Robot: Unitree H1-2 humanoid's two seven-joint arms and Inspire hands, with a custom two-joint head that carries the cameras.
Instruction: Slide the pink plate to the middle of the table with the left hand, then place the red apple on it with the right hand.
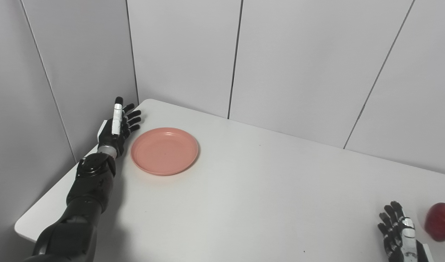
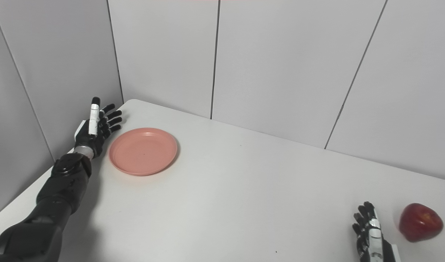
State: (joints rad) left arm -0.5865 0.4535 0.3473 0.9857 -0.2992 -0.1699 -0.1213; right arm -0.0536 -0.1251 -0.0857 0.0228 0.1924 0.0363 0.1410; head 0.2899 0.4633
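In the left eye view, the pink plate (image 1: 164, 151) is seen lying flat on the white table (image 1: 244, 189), at about ten o'clock from the table's middle and near the far left corner. The left hand (image 1: 117, 129) is held edge-on just beside the plate's rim at its nine o'clock, fingers spread and extended, nothing grasped; whether the rim is actually touched cannot be told. At about four o'clock from the table's middle, the red apple (image 1: 440, 221) is partly cut by the picture's edge, and the right hand (image 1: 399, 233) is seen just beside it, fingers apart and empty.

In the right eye view, the apple (image 2: 420, 222) is shown whole, resting on the table, with the right hand (image 2: 369, 231) at its nine o'clock and a clear gap between them.

The plate is judged light, stiff and likely to slide easily on the smooth top; its left rim is best pushed with the flat of the fingers. The apple is judged firm, rounded and apt to roll, so it is best enclosed around its widest part.
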